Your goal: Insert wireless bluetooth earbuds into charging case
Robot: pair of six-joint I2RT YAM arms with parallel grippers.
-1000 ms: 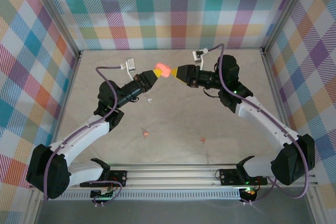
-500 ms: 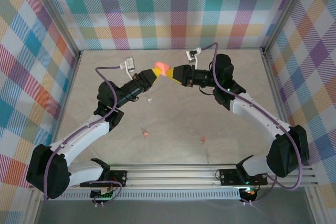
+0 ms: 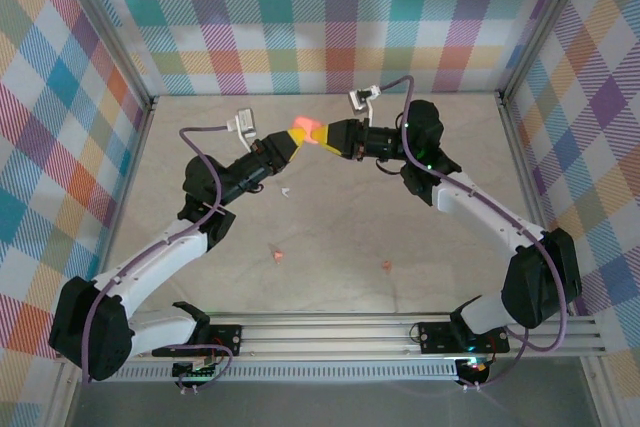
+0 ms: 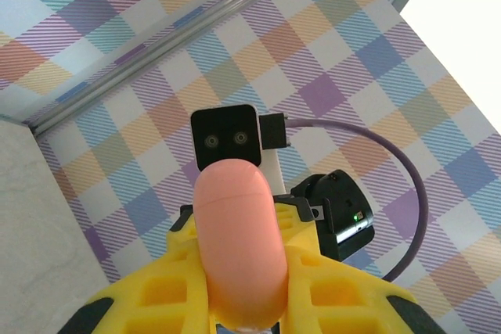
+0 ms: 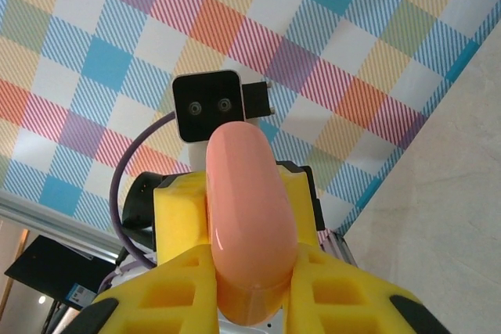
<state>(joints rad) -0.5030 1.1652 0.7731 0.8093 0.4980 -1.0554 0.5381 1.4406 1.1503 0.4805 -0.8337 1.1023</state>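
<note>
Edges: plaid walls (image 3: 60,147) close the worktop (image 3: 330,217) on its left, far and right sides; a base rail (image 3: 340,332) runs along the near edge.
Open room: most of the worktop lies bare, widest in the near middle between the two arms.
Left arm: the left end effector (image 3: 290,144) is clamped on one end of the charging case (image 3: 305,130), which is held in the air over the far middle of the worktop.
Right arm: the right end effector (image 3: 330,136) meets it from the other side, its yellow fingers (image 5: 337,291) pressed against both flanks of the same case.
Hidden: from above, the fingertips cover both ends of the case, and its lid seam cannot be made out.
Earbuds: the left pink earbud (image 3: 277,256) lies left of centre; the white earbud (image 3: 285,190) lies farther back, near the left end effector; the right pink earbud (image 3: 387,266) lies well apart to the right. All are too small to show their shape.
Case look: salmon-pink, smooth, glossy, rounded like a long pebble.
</note>
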